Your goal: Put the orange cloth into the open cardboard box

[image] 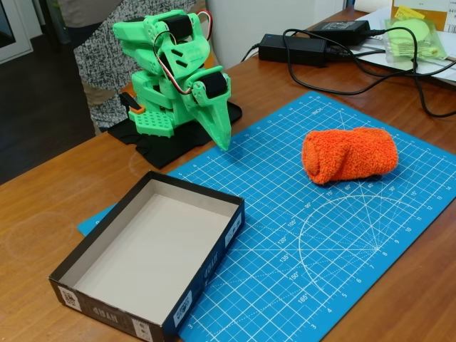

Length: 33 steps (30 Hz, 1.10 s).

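**Arm folded, cloth not yet approached**

One bright orange fuzzy terry cloth [349,154], rolled into a thick bundle, lies on the blue gridded cutting mat [299,249], well to the right of the one shallow black-walled open cardboard box [153,263], which holds nothing. The single green printed gripper [222,139] points down behind the box, grasping nothing; its jaws look pressed together. The reach is the step at hand: swing right, spread the jaws, descend over the roll.

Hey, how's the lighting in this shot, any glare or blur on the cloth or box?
In the fixed view: soft, even light; the orange cloth is sharp with a faint shadow beneath; the open cardboard box has shaded inner walls; mild sheen on the wooden table; no motion blur.
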Motion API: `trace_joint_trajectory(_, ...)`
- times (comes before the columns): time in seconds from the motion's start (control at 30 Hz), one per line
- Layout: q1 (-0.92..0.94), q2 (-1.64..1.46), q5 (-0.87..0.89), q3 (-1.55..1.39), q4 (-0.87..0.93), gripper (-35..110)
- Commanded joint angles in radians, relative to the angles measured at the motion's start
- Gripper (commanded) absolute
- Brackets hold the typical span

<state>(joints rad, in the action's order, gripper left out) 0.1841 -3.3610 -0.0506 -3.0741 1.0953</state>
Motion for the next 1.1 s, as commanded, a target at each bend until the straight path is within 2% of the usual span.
trace_joint_trajectory(0.0,-0.017,-0.020,-0.031,-0.005,0.026,0)
trace_joint_trajectory(1.07,0.026,-0.018,-0.005,-0.005,0.023,0)
